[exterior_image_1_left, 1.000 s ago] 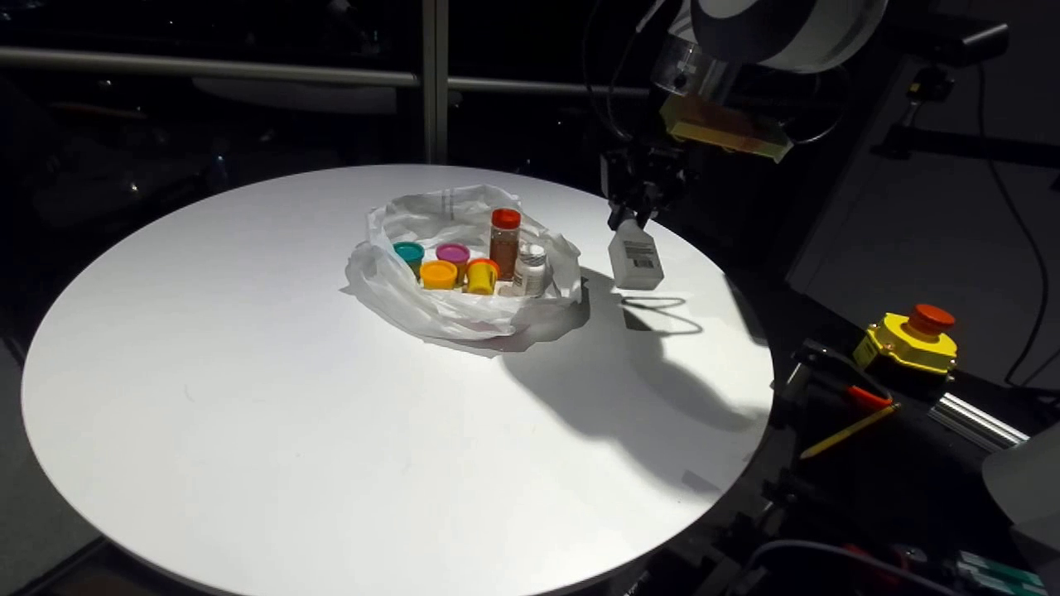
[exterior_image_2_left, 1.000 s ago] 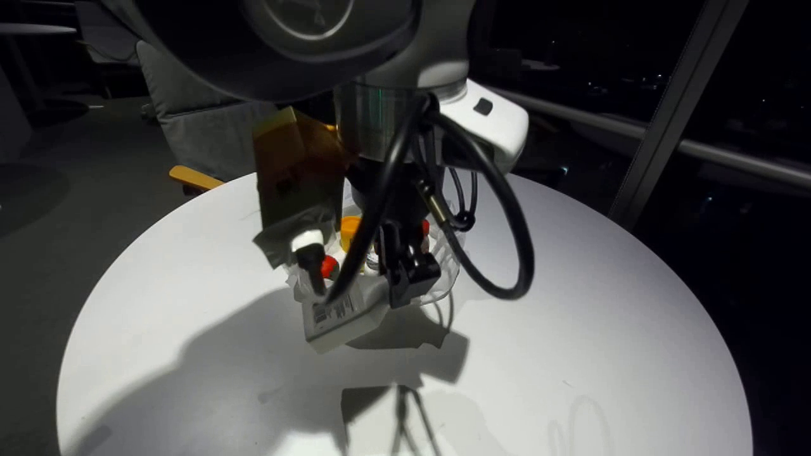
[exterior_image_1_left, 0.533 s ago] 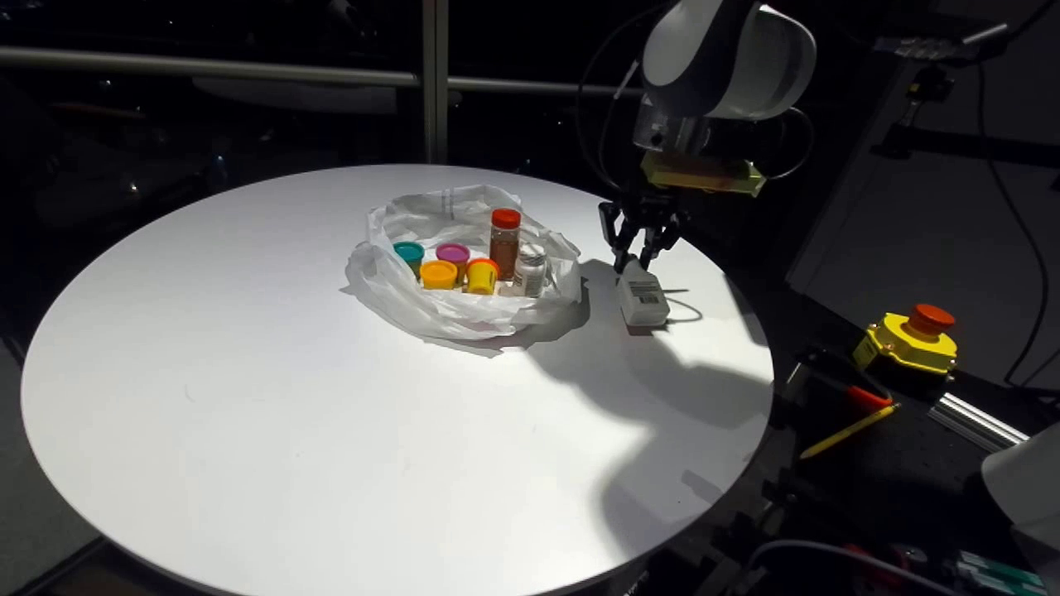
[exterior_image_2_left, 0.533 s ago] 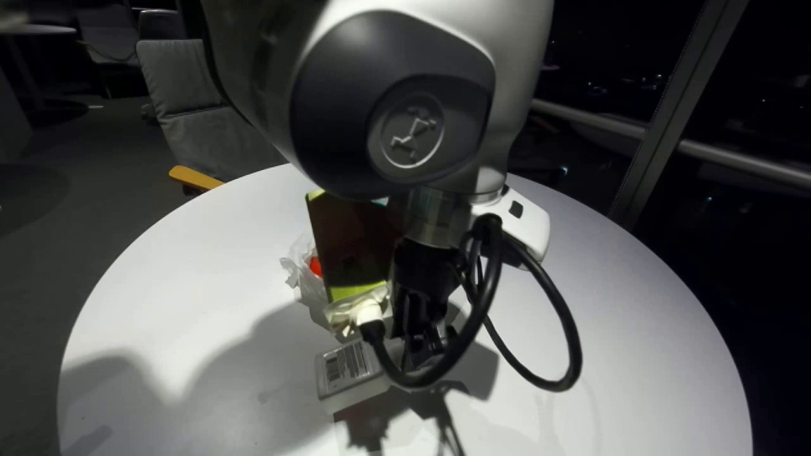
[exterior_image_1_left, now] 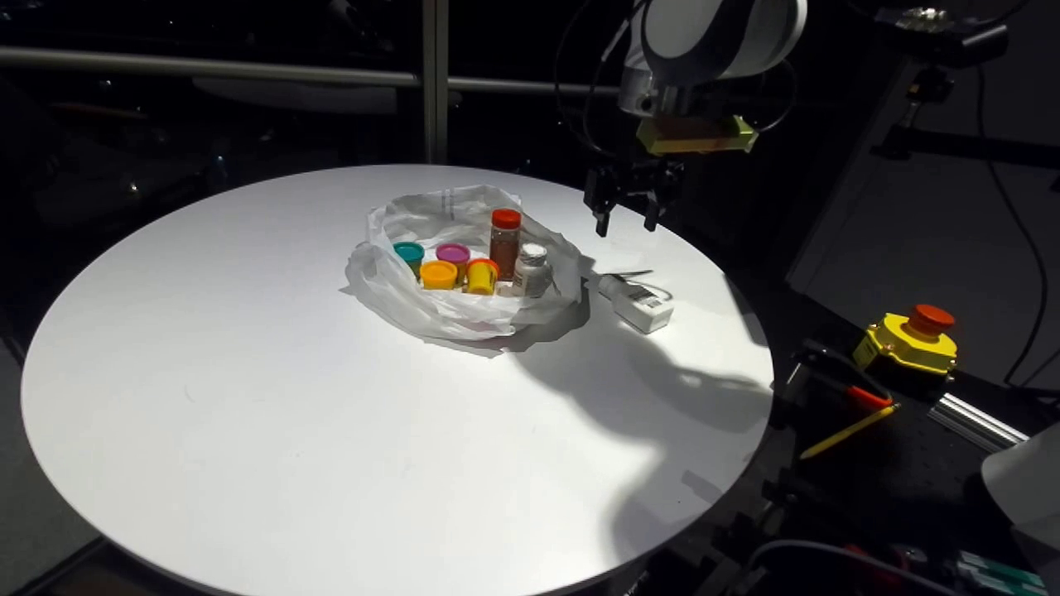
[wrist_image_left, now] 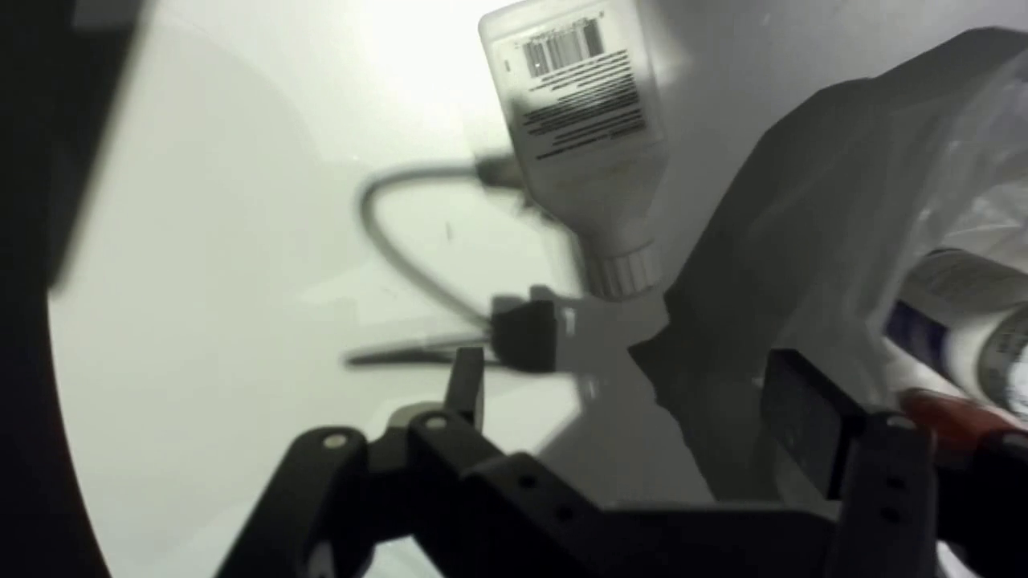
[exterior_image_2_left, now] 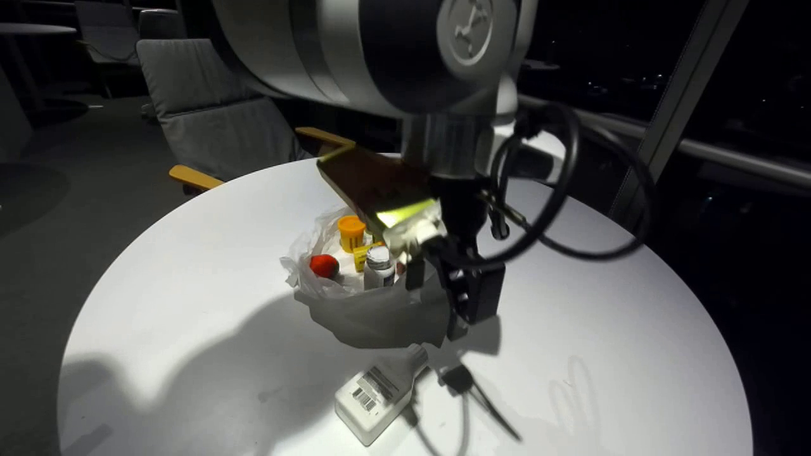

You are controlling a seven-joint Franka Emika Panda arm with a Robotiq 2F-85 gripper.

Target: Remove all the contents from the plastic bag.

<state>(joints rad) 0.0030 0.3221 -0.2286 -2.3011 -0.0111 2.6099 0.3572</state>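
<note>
My gripper [exterior_image_1_left: 627, 223] stands wide and empty, and it is already clear of the white bottle [exterior_image_2_left: 380, 394] lying below it on the desk [exterior_image_1_left: 290, 414], so I can go sideways to the plastic bag [exterior_image_1_left: 468, 319] beside and below it.

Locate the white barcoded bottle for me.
In an exterior view, the white barcoded bottle lies on its side on the round white table, just right of the crumpled translucent plastic bag.

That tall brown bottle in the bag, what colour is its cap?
The cap is red; it shows best in an exterior view.
</note>
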